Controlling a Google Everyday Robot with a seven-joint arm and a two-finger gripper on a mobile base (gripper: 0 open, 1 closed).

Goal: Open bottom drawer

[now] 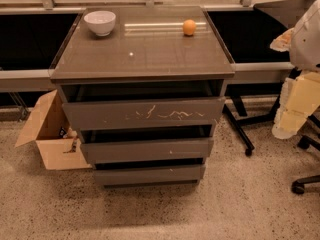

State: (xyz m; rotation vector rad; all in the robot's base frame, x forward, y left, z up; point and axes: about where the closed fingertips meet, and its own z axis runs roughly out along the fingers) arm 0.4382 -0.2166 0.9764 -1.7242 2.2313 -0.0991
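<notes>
The bottom drawer [150,174] is the lowest of three fronts on the grey-brown cabinet [145,59], just above the speckled floor [165,214] and set a little further back than the middle front [147,149] above it. It looks shut or nearly so. Its front is a plain, shallow matte panel with no handle or knob

The hand [290,116] hangs at the right edge of the view, pale and cream-coloured, well apart from the cabinet and higher than the drawer; whether it is open or closed I cannot tell

The panel is probably stiff board that won't flex or dent under a firm grip. With no handle and a flat face, there is little to pinch or rub against. The likely hold is the top edge of the panel, where a dark gap runs beneath the middle front: hook in there near the centre and pull straight out so it does not rack on its runners. I would expect a light to moderate pull, as its contents are unseen

A white bowl [100,22] and an orange [189,27] sit on the worktop [145,59], so jolting the cabinet could set the orange rolling
</notes>
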